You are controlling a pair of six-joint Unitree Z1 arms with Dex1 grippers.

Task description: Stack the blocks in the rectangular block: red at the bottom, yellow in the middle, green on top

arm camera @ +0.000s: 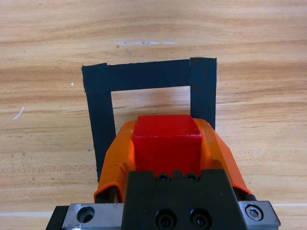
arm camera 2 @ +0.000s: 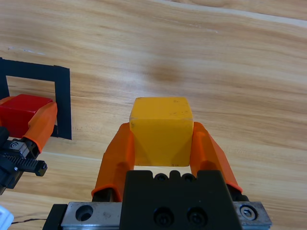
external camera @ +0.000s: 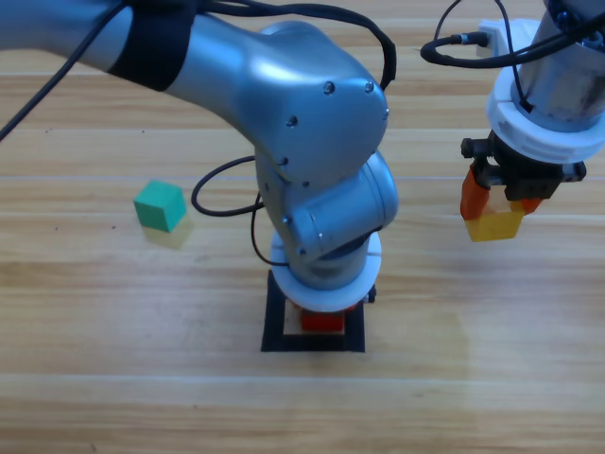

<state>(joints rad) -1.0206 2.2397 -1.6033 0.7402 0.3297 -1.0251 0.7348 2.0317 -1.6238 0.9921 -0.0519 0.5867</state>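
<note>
The red cube (arm camera: 166, 143) is sitting clamped between the left gripper's (arm camera: 167, 139) jaws inside the black tape outline (arm camera: 100, 115), the yellow cube (arm camera 2: 161, 130) is hanging pinched in the right gripper (arm camera 2: 162, 139), and the teal-green cube (external camera: 159, 205) is lying well apart from both.

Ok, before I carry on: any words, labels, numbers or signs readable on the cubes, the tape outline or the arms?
None in any view.
Red cube, in the left claw: plain faces.
Yellow cube, in the right claw: plain faces.
Green cube: plain faces.
Black tape outline: unmarked.
Arm housings and black claw bodies: only screws, no lettering.
</note>
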